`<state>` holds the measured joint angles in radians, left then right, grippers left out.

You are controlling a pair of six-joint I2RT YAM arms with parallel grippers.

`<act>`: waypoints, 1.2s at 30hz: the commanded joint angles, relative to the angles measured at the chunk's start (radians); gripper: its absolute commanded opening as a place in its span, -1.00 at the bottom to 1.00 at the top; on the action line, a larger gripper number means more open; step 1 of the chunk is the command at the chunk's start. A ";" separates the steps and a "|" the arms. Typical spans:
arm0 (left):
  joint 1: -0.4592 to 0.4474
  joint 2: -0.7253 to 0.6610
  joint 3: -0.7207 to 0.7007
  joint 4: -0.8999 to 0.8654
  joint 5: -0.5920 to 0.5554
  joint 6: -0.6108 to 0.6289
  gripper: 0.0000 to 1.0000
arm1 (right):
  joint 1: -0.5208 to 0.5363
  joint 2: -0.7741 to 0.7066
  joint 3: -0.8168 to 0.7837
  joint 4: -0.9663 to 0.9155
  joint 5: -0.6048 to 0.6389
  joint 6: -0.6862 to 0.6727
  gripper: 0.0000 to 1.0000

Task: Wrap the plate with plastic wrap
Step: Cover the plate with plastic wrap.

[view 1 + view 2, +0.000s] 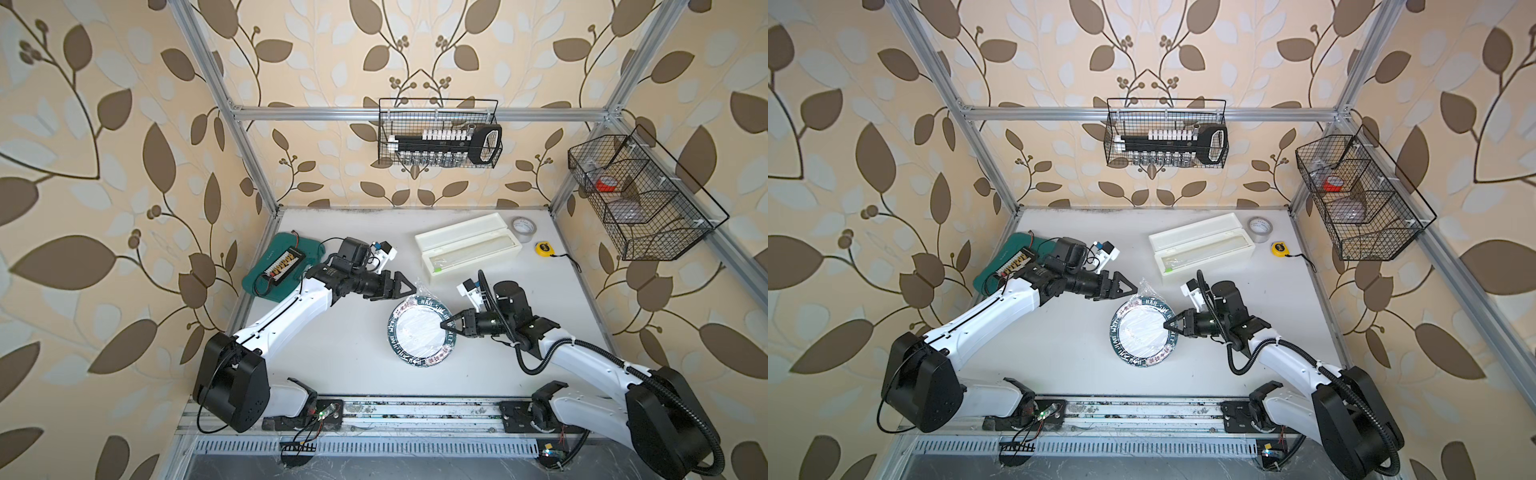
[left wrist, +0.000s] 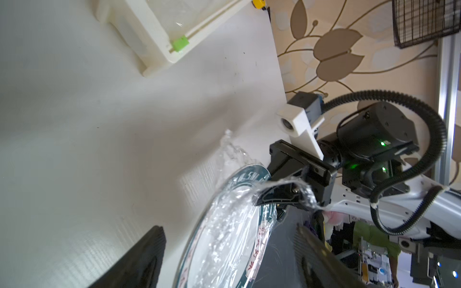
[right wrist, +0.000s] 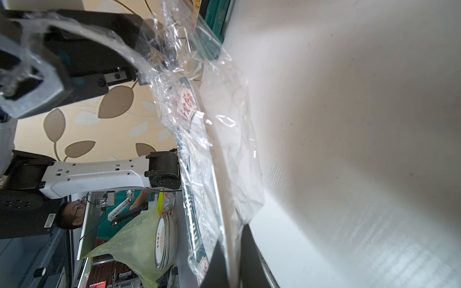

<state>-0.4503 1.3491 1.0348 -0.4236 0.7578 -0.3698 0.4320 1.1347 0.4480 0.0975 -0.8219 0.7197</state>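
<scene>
Table: white, plate held up above mid-table. Left arm stretched low across from its side; left gripper spread wide just beside the plate's far rim, holding nothing. Right arm folded inward; right gripper pinched on the plate's rim. Plastic wrap crinkled, glossy, over the plate's face; loose tuft at far rim.
</scene>
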 commanded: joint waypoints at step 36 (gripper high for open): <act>0.089 0.100 -0.194 0.641 0.310 -0.431 -1.00 | -0.022 -0.080 -0.057 0.553 -0.095 0.416 -1.00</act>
<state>-0.3309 1.4738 0.9226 -0.1158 0.9958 -0.5430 0.4141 1.0676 0.3870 0.4046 -0.8978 1.0084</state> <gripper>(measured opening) 0.045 0.063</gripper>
